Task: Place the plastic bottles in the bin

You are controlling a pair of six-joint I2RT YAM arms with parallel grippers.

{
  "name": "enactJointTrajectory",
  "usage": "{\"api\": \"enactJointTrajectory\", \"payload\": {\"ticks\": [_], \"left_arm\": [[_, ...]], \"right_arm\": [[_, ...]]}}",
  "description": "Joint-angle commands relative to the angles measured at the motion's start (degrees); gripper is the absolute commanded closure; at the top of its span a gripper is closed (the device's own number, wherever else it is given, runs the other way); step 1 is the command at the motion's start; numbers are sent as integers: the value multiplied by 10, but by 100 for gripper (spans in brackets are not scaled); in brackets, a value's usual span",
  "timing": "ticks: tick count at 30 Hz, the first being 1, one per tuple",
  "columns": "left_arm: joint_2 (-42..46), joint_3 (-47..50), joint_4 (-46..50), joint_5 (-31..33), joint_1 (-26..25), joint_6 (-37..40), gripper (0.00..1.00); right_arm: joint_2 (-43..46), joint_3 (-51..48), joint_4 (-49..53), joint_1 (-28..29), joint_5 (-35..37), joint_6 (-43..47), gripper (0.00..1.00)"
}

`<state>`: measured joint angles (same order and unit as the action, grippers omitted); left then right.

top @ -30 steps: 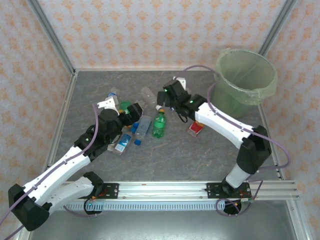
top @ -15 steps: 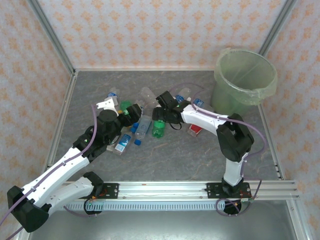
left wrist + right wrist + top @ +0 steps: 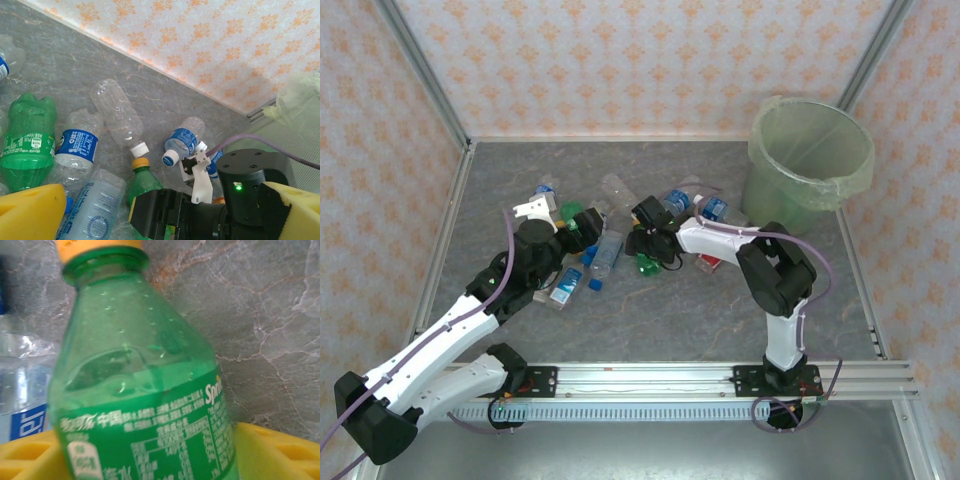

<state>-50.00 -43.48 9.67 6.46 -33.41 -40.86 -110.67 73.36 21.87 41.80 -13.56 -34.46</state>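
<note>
Right gripper (image 3: 646, 245) has swung left and dropped since a second ago. Its jaws have narrowed around the green Sprite bottle (image 3: 145, 390), seemingly pinching it. Bottle lies on table (image 3: 650, 320), well apart from bin (image 3: 790, 200). Left gripper (image 3: 578, 230) unmoved, jaws wide, empty.

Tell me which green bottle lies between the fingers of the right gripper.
The green bottle with the orange-yellow cap. The right gripper has a yellow finger on each side of it; another green bottle lies apart, further left.
</note>
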Motion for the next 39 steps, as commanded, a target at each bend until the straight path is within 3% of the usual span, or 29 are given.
{"api": "enactJointTrajectory", "payload": {"ticks": [1,7,10,16,26,39], "left_arm": [[-1,-6,9,1,-5,10,1],[4,-4,10,2,-4,10,1],[3,0,8,2,-4,9,1],[0,-3,3,1,-5,11,1],[-7,-15,-10,-10,-4,16,1],[-42,-57,-66,-71,-5,30,1]], "right_arm": [[-16,-2,-14,-1,-4,-8,32],[-10,-5,-8,-1,3,0,38],[-2,-5,-4,-1,8,3,53],[19,-2,6,-1,23,2,57],[70,52,63,-8,79,21,55],[195,160,125,-100,153,66,55]]}}
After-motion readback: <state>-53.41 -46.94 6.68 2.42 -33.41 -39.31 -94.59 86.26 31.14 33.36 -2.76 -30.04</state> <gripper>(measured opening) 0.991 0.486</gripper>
